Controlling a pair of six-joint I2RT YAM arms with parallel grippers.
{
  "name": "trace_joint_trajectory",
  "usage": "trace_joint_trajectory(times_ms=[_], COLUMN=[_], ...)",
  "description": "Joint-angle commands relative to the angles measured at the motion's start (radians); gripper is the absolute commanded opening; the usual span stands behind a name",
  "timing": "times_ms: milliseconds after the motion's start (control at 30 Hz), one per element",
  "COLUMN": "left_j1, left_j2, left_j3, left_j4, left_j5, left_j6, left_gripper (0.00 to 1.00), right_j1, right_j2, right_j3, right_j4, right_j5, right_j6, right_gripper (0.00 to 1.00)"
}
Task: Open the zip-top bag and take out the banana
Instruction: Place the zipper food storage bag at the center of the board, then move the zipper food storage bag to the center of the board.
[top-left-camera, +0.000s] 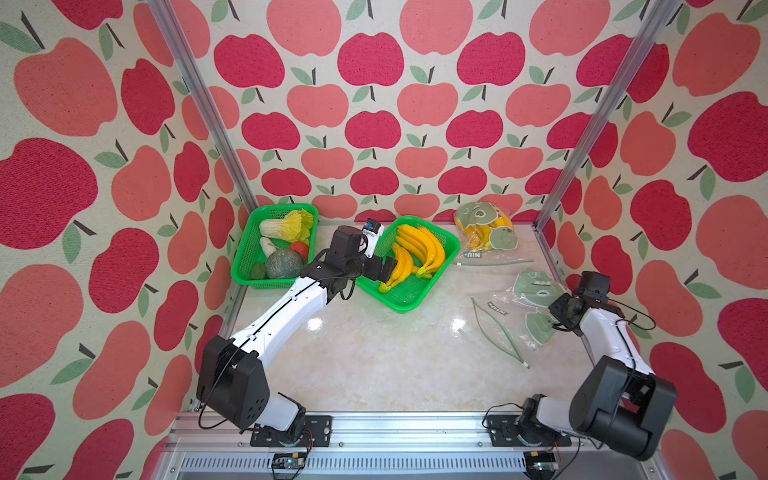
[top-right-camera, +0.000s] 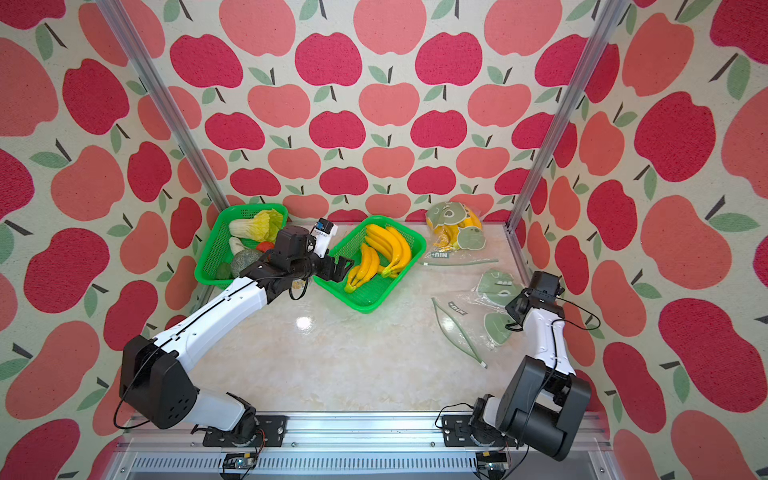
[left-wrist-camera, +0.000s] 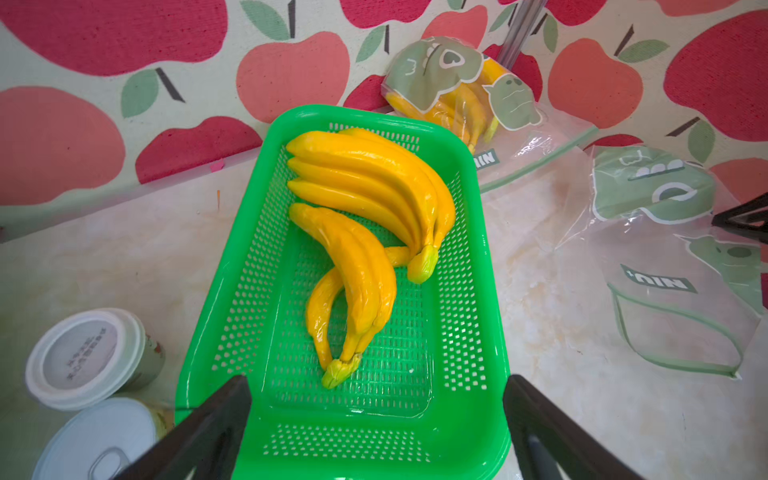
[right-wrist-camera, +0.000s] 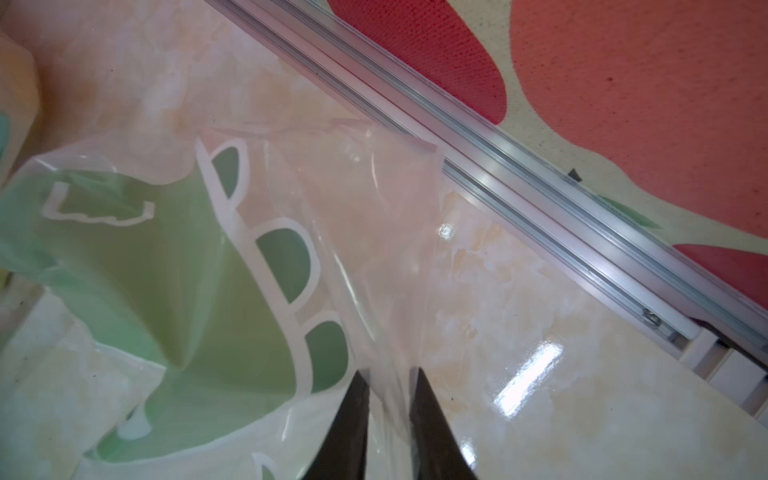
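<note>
My left gripper (left-wrist-camera: 376, 386) is spread as wide as it goes and holds nothing, hovering over the near end of the green basket (left-wrist-camera: 365, 467). The banana bunch (left-wrist-camera: 353, 286) lies loose in that basket, leaning against a larger bunch (left-wrist-camera: 374, 183). It looks to me like a glossy moulded fake: light, stiff and slick along the curve. I'd take it across the thick middle or at the green stem knot. My right gripper (right-wrist-camera: 388, 374) has its jaws a narrow gap apart, with the clear film of the emptied zip-top bag (right-wrist-camera: 208, 270) running between them. Whether they pinch it or only straddle it, I cannot tell. That film is limp and slippery, so the zip strip (left-wrist-camera: 685, 365) is the firmer hold
</note>
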Motion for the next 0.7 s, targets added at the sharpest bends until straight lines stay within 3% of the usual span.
trace_joint_trajectory(times_ms=[0, 233, 500, 667], left_j1=[0.033, 0.033, 0.033, 0.014], left_j2=[-0.064, -0.110, -0.071, -0.083], left_j3=[-0.069, -0.148, -0.148, -0.148], left_j4=[0.049, 0.072, 0.084, 0.061], left_j5=[-0.022, -0.036, 0.024, -0.028], left_j6=[-0.125, -0.177, -0.201, -0.185], left_gripper=[0.98, 0.98, 0.98, 0.98], right_j1=[0.014, 0.232, 0.325, 0.335], right_j2=[-0.002, 0.008, 0.253, 0.436], right_j3=[0.076, 0.249, 0.380, 0.451], right_j4=[-0.046, -0.143, 0.013, 0.125], right_j5=[0.056, 0.164, -0.086, -0.173], right_j6=[0.014, 0.076, 0.152, 0.227], right_gripper=[0.48, 0.72, 0.73, 0.74])
